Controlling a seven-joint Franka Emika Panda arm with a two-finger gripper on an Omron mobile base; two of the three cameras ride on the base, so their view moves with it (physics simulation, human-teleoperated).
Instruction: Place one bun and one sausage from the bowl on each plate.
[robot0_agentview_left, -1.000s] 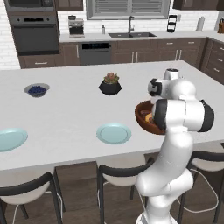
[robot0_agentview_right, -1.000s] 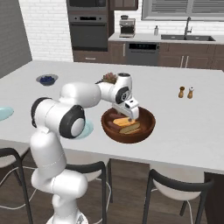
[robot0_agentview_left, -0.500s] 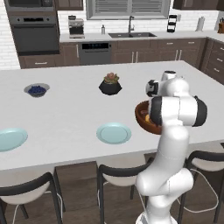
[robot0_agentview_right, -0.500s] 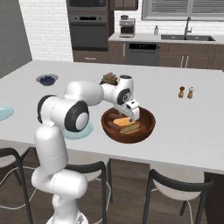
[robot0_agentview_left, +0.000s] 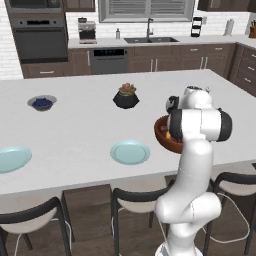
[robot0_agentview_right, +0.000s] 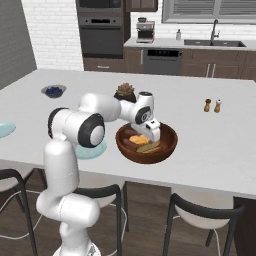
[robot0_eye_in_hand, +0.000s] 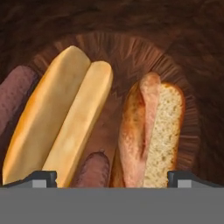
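Hand view: 2 buns (robot0_eye_in_hand: 61, 122) between spread fingertips (robot0_eye_in_hand: 41, 178), inside bowl (robot0_eye_in_hand: 131, 26).

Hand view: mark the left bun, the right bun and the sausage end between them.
left bun (robot0_eye_in_hand: 57, 118), hand view, on its split.
right bun (robot0_eye_in_hand: 153, 131), hand view, on its middle.
sausage (robot0_eye_in_hand: 92, 169), hand view, on its rounded end.

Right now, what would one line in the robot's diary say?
gripper: open, low inside bowl | nothing held | under it: two buns, sausages | plates: bare | step: picking first item
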